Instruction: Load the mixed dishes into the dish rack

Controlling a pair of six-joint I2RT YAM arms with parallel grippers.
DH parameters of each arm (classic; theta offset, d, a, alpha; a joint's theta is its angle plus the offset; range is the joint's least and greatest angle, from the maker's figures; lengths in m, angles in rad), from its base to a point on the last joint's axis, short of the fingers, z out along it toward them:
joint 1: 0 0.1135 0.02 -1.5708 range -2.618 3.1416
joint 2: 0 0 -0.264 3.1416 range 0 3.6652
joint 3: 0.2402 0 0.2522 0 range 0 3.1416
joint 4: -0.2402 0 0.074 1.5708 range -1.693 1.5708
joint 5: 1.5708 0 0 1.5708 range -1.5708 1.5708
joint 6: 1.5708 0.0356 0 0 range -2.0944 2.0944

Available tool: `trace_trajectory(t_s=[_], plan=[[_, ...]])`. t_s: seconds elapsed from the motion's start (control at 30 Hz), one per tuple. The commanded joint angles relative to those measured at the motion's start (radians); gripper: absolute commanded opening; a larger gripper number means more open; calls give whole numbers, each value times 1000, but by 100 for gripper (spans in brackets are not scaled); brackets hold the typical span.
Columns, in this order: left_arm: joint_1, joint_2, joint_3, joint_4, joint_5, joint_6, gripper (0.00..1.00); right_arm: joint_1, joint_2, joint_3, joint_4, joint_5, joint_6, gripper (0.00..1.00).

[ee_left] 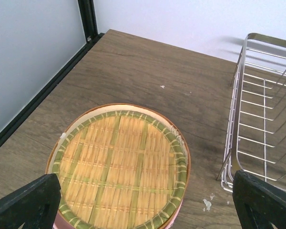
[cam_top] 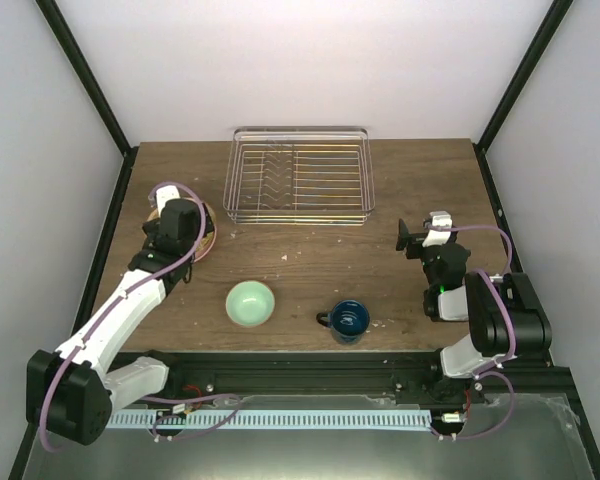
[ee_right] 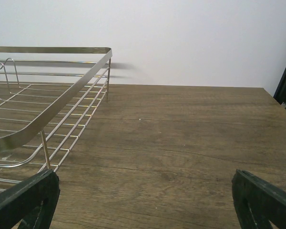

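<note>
The dish rack (cam_top: 298, 175) is a silver wire rack at the back middle of the table, with nothing in it; its edge shows in both wrist views (ee_left: 257, 124) (ee_right: 47, 109). A stack of plates (cam_top: 209, 238) lies at the left. Its top plate (ee_left: 119, 167) has a yellow-green woven pattern, and a pink rim (ee_left: 180, 210) shows beneath. My left gripper (ee_left: 145, 205) hovers open over this stack, holding nothing. The mint-green bowl (cam_top: 250, 303) and the dark blue mug (cam_top: 348, 320) stand near the front edge. My right gripper (ee_right: 145, 205) is open over bare wood, right of the rack.
Black frame posts (cam_top: 85, 80) and white walls close in the table on three sides. Small white specks (ee_left: 207, 204) lie on the wood between the plates and the rack.
</note>
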Motion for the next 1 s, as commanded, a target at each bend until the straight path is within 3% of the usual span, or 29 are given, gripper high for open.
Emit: trace_trajectory(t_s=[0.0, 0.13, 0.3, 0.57, 0.73, 0.83, 0.97], plan=[[-8, -11, -30, 45, 7, 25, 100, -11, 2, 8, 31, 14, -10, 100], [-8, -26, -24, 51, 41, 16, 100, -10, 2, 8, 31, 14, -10, 100], [-10, -117, -114, 175, 445, 225, 100, -10, 2, 9, 27, 12, -10, 100], [-10, -161, -112, 119, 386, 229, 100, -7, -43, 45, -63, -8, -30, 100], [-8, -148, -107, 114, 333, 214, 100, 42, -194, 220, -489, 123, 21, 100], [-8, -117, -87, 91, 305, 193, 100, 67, -208, 460, -890, 143, 120, 100], [-8, -86, -70, 79, 296, 164, 100, 111, -73, 868, -1415, 178, 205, 100]])
